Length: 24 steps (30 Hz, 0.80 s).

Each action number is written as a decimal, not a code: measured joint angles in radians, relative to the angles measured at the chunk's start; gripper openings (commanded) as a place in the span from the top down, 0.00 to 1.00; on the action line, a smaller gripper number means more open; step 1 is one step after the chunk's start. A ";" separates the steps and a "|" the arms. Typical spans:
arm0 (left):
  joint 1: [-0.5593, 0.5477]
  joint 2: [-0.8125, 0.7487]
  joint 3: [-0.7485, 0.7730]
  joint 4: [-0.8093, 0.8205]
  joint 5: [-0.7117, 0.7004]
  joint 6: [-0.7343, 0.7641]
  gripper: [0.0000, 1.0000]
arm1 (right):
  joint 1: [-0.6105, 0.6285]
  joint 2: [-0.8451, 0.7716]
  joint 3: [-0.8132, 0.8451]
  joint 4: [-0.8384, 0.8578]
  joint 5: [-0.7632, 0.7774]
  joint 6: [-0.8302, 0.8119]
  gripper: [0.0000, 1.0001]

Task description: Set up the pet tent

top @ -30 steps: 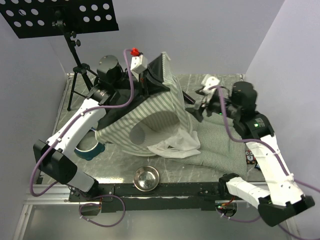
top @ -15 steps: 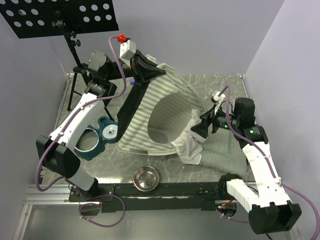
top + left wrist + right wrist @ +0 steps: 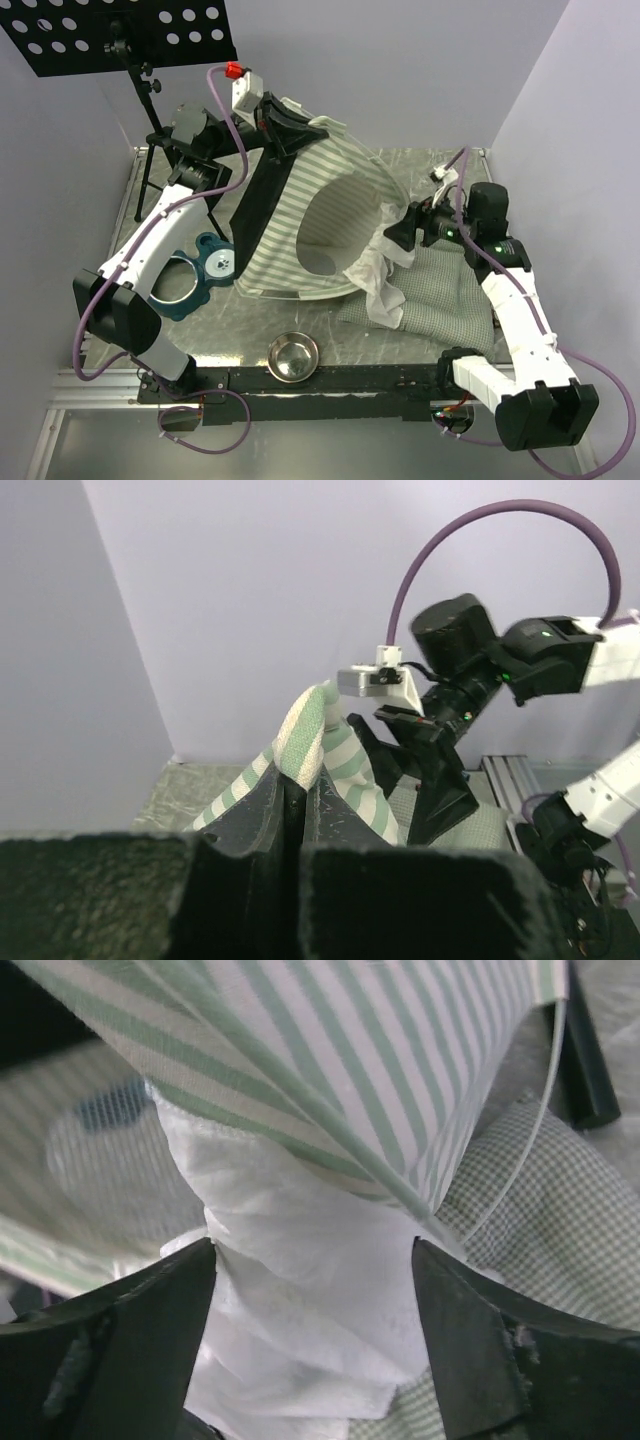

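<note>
The left gripper (image 3: pixel 295 785) is clamped on a fold of striped fabric (image 3: pixel 320 730), its fingers pressed together with the cloth pinched between them. It holds that fold up as a peak, high above the table, beyond the mat (image 3: pixel 440 295) and to its left. The right gripper (image 3: pixel 312 1300) has its fingers (image 3: pixel 130 1340) well apart. A bunch of white mesh (image 3: pixel 290 1220) lies between them, but nothing shows it pinched. This gripper sits well above the mat's left edge, pointing at the tent (image 3: pixel 285 225). The tent stands half raised just left of the mat, hanging from the left gripper, with its round opening turned up and toward the mat. The loose mesh spills from the opening onto the mat's near-left corner. A thin pole (image 3: pixel 520 1150) arcs along the tent's mat-side edge, and the mat lies flat, outside the tent. The step in hand looks like lifting and spreading the shell into shape, with much left to do. The next move probably calls for the right gripper to close on the mesh or rim and draw it toward the mat. The left would hold the peak up so the pole can bow out without the fabric slipping free.
</note>
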 measured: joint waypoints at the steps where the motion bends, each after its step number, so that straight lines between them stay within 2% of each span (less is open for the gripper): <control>1: 0.000 0.000 0.000 0.000 -0.016 0.000 0.99 | -0.002 -0.006 0.007 0.001 0.022 0.042 0.06; 5: 0.000 0.000 0.000 -0.003 -0.091 -0.004 0.99 | -0.007 -0.105 -0.013 0.011 0.100 0.214 0.00; 10: 0.000 0.000 0.000 -0.005 -0.190 -0.032 0.99 | -0.005 -0.204 -0.025 0.016 0.173 0.351 0.00; 17: 0.000 0.002 0.000 -0.005 -0.230 -0.055 0.99 | -0.003 -0.206 -0.081 -0.029 0.059 0.190 0.00; 21: 0.000 0.011 0.007 0.012 -0.228 -0.075 0.99 | -0.003 -0.192 -0.143 -0.056 0.114 0.169 0.00; 24: 0.000 0.020 0.013 0.025 -0.227 -0.082 0.99 | -0.003 -0.140 -0.137 -0.042 0.161 0.229 0.00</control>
